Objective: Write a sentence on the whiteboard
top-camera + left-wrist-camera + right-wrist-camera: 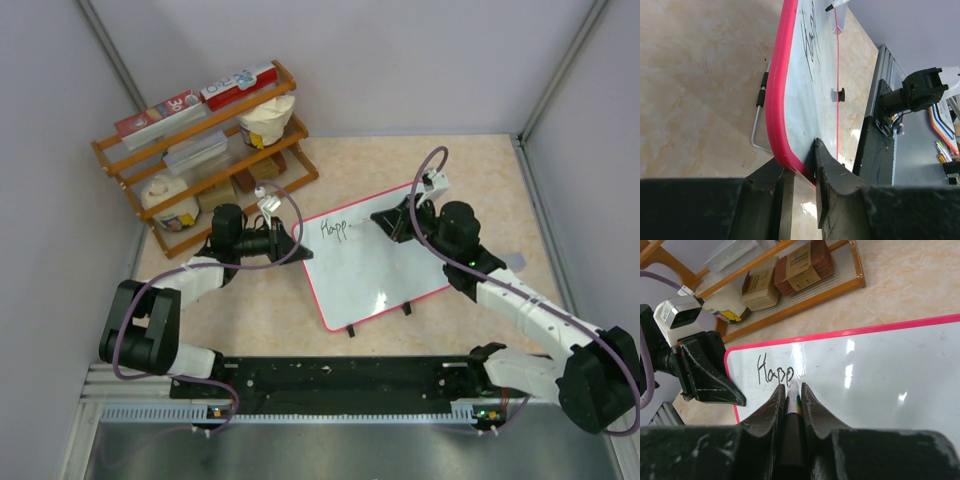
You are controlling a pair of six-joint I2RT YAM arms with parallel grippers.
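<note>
The whiteboard [385, 275], white with a red rim, lies tilted in the middle of the table. The sentence [335, 228] reads "Happ" in black near the board's upper left corner, and shows again in the right wrist view [774, 372] and edge-on in the left wrist view [812, 45]. My left gripper [291, 243] [800, 175] is shut on the board's left corner [782, 150], one finger on each face. My right gripper [397, 222] [792, 389] is shut on a marker [794, 407], whose tip rests on the board just right of the last letter.
A wooden rack [120, 165] with boxes, bags and packets stands at the back left, close behind the left arm. A wire foot [760, 112] juts from under the board. Enclosure walls stand on three sides. The arms' black base rail [330, 375] runs along the near edge.
</note>
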